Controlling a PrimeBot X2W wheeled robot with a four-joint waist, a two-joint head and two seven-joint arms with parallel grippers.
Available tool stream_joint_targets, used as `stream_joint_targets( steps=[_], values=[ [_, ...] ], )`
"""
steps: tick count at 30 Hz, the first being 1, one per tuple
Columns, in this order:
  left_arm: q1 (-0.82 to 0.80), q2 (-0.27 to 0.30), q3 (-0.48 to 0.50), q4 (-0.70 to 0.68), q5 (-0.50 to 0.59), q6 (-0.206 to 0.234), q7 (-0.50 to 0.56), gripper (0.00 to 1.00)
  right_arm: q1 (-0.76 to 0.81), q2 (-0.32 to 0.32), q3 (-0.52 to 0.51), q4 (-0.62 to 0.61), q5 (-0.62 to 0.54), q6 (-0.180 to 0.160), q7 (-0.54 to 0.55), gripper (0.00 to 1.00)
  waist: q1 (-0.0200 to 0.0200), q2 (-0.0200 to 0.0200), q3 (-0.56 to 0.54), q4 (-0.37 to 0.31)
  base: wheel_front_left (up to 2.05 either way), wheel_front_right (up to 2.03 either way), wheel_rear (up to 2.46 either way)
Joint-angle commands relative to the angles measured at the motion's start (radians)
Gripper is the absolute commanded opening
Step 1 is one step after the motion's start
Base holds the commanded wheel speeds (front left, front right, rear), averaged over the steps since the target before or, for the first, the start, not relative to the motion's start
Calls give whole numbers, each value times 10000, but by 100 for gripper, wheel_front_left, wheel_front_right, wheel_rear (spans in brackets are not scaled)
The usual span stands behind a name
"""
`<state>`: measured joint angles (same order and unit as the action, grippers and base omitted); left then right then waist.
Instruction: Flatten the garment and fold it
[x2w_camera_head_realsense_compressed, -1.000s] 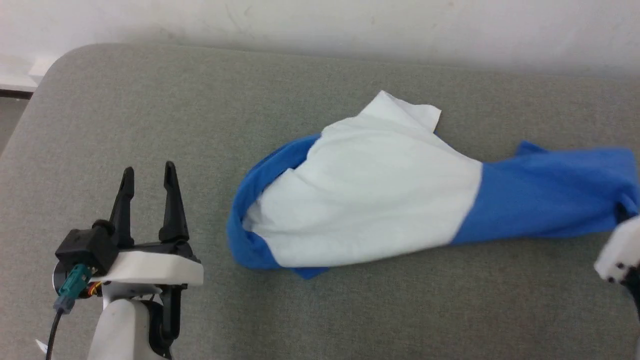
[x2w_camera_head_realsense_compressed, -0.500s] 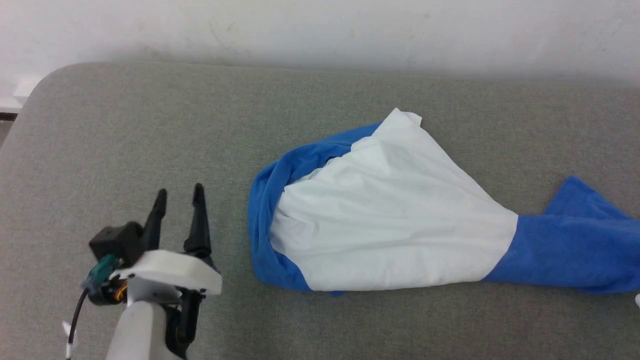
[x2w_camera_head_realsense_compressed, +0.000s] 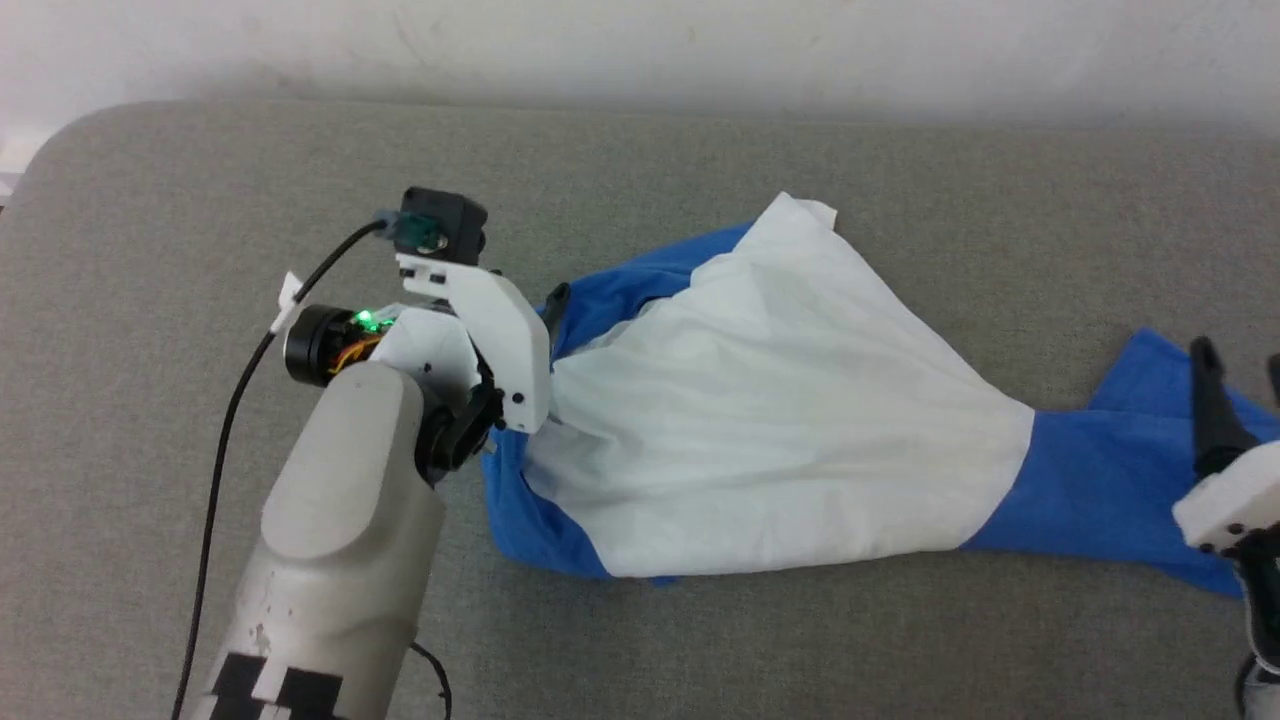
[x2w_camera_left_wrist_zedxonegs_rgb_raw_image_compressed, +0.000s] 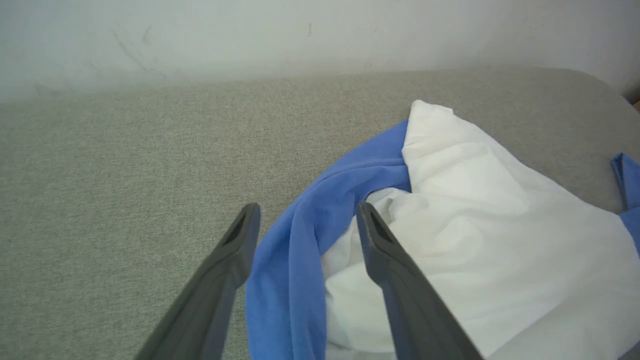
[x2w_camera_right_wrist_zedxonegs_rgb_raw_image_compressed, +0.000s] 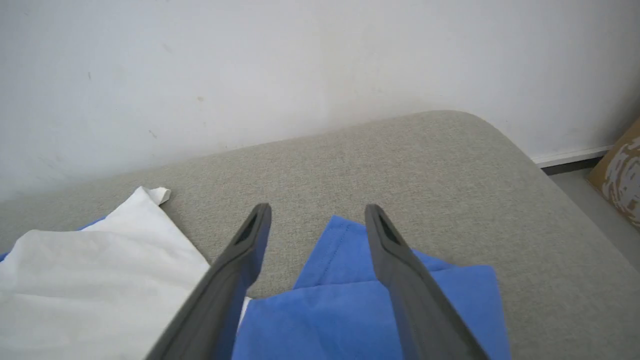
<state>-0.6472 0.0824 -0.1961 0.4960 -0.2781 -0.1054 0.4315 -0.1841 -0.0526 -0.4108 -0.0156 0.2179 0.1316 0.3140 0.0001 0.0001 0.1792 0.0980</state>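
Note:
The garment (x2w_camera_head_realsense_compressed: 770, 430) lies bunched on the grey surface, white body in the middle, with a blue fold (x2w_camera_head_realsense_compressed: 520, 520) wrapping its left end and a blue sleeve (x2w_camera_head_realsense_compressed: 1100, 480) stretched right. My left gripper (x2w_camera_head_realsense_compressed: 550, 305) is at that left end. In the left wrist view it (x2w_camera_left_wrist_zedxonegs_rgb_raw_image_compressed: 307, 212) stands open, its fingers either side of the blue fold (x2w_camera_left_wrist_zedxonegs_rgb_raw_image_compressed: 290, 270), beside the white cloth (x2w_camera_left_wrist_zedxonegs_rgb_raw_image_compressed: 475, 225). My right gripper (x2w_camera_head_realsense_compressed: 1240, 375) is open over the sleeve's end. In the right wrist view it (x2w_camera_right_wrist_zedxonegs_rgb_raw_image_compressed: 317, 210) holds nothing, with the blue sleeve (x2w_camera_right_wrist_zedxonegs_rgb_raw_image_compressed: 360, 310) flat beneath it.
The padded grey surface (x2w_camera_head_realsense_compressed: 200, 200) has rounded far corners and meets a white wall (x2w_camera_head_realsense_compressed: 640, 40) at the back. A black cable (x2w_camera_head_realsense_compressed: 230, 400) trails from my left wrist. Past the right corner are the floor and a brown box (x2w_camera_right_wrist_zedxonegs_rgb_raw_image_compressed: 620, 170).
My right gripper has opened and let go of the blue sleeve, which now lies flat. My left arm has swung forward and right to the garment's left end. The camera has shifted.

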Motion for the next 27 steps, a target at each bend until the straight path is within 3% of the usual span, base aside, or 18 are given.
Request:
stream_joint_targets(
  steps=[1, 7, 11, 12, 13, 20, 27],
  values=[
    [-283, 115, -104, 301, 115, -56, 184, 100, -99, 23, 246, -46, 174, -9, -12, 100, -1, -1, 254, -230, 0, 0, 0],
    [-1360, 319, -724, 1999, 444, -135, 1154, 100, -79, 23, 1553, 149, 497, -9, -128, 100, -1, -1, 742, -598, 0, 0, 0],
    [-1701, 339, -1008, 2684, 460, -180, 1191, 100, -36, 24, 2098, 362, 598, -9, -262, 100, -1, -1, 928, -722, 0, 0, 0],
    [-1760, 344, -1033, 2800, 452, -185, 1105, 44, -28, 24, 2156, 403, 600, -9, -309, 100, -1, -1, 942, -731, 0, 0, 0],
    [-1814, 354, -1052, 2877, 453, -188, 945, 0, -19, 24, 2206, 439, 602, -9, -339, 100, -1, -1, 949, -735, 0, 0, 0],
    [-2059, 75, 48, 2943, -803, -135, -765, 0, 114, 24, 2287, 646, 409, -9, -407, 100, -1, -1, 702, -463, 0, 0, 0],
    [-1502, 151, 1630, 2050, -2141, 190, -2459, 0, 311, 24, 2285, 841, 382, -9, -459, 100, -1, -1, 148, 129, 0, 0, 0]
  ],
)
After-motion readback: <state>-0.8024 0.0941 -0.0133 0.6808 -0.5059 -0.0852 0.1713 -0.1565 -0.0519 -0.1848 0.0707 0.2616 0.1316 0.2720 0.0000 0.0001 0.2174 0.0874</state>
